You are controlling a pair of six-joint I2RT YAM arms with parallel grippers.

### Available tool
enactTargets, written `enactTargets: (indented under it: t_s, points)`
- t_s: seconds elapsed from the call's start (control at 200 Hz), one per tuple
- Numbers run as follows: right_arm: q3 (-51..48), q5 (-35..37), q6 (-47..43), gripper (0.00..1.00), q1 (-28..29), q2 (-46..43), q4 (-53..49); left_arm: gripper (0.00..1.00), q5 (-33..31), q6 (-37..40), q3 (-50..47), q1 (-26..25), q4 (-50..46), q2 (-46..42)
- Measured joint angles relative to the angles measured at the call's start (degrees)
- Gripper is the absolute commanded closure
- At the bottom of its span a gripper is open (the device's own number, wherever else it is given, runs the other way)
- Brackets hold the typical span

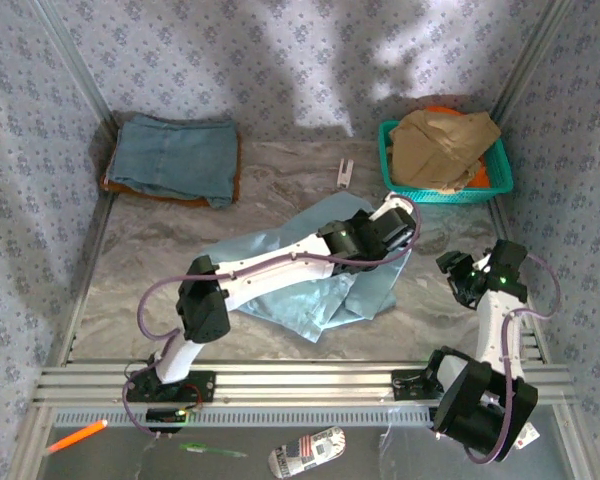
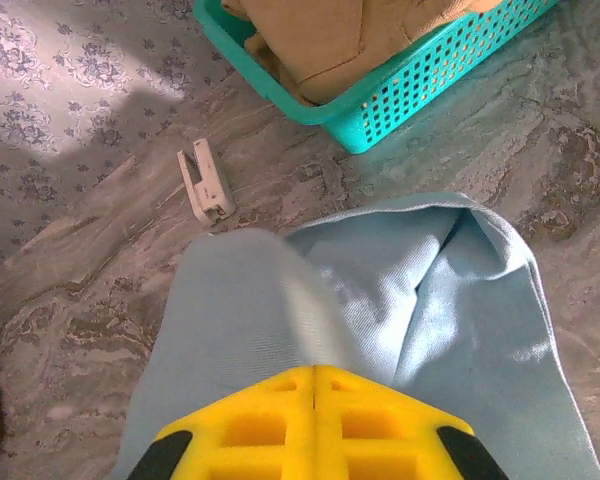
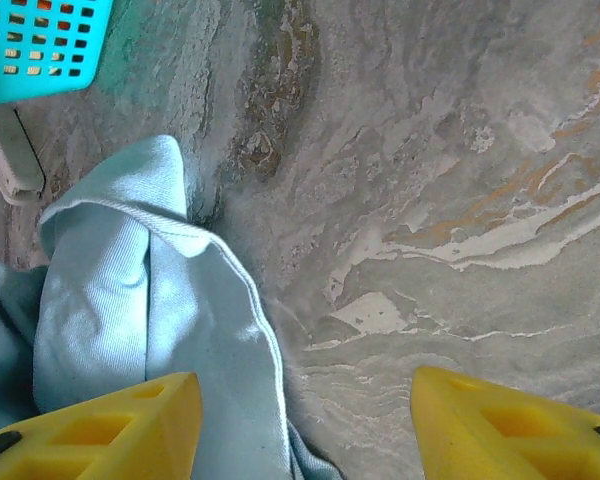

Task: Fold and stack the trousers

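Though right fingers (image 3: 110,425) wide, left fingers (image 2: 250,430) tight on trousers (image 2: 430,300).

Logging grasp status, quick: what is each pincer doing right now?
Left pincer: closed on the pale sky-blue thin cloth trousers.
Right pincer: open, holding nothing.

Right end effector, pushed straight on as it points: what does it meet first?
Likely the bare table beside the trousers' edge; one finger may graze that cloth.
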Motion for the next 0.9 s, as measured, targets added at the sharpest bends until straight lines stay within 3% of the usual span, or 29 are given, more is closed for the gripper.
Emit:
enactTargets:
  t_s: [0.205, 0.385, 0.495, 0.63, 0.765, 0.899]
  points:
    - [0.0, 0.0, 0.0, 0.41, 2.2, -0.4, 0.0, 1.0, 0.2, -0.2, -10.3, 1.8, -0.5, -6.5]
    - [0.0, 1.0, 0.0, 0.37, 6.8, -0.2, 1.0, 1.0, 4.0, -1.7, -19.6, 10.9, -1.5, -22.2]
    - [0.0, 1.8, 0.7, 0.34, 8.3, 1.5, 2.0, 0.77, 5.8, -2.7, -17.9, 12.6, -0.9, -23.9]
    - [0.0, 2.5, 1.1, 0.33, 6.6, 4.0, 2.4, 0.58, 9.6, -2.7, -9.0, 7.6, -0.3, -11.5]
    - [0.0, 2.7, 1.3, 0.33, 3.2, 4.9, 2.4, 0.5, 14.2, -2.4, 1.6, 4.0, -2.2, 6.4]
    - [0.1, 2.6, 1.3, 0.33, 1.4, 5.4, 2.4, 0.4, 16.4, -1.7, 10.6, 3.1, -7.1, 18.8]
